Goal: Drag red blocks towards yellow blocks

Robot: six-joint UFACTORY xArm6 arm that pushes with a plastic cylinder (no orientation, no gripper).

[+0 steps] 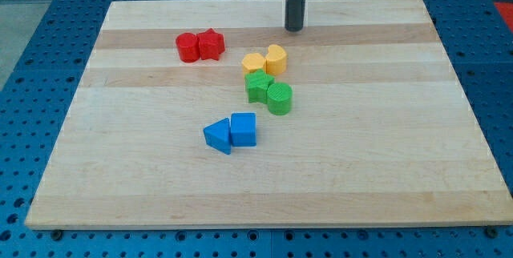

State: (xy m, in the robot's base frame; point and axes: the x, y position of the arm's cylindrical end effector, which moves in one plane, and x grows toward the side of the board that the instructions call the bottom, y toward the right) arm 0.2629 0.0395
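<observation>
Two red blocks lie side by side at the view's upper left: a round red one (187, 46) and a star-like red one (211, 44), touching. Two yellow blocks sit to their right and a little lower: a yellow one (253, 64) and a rounded yellow one (276, 58), touching. My tip (294, 29) stands near the board's top edge, above and slightly right of the yellow blocks, well to the right of the red ones, touching no block.
Two green blocks (258, 86) (279, 98) sit just below the yellow pair, touching it. A blue triangle (217, 136) and a blue block (243, 129) lie lower, near the middle. The wooden board (401, 170) rests on a blue perforated table.
</observation>
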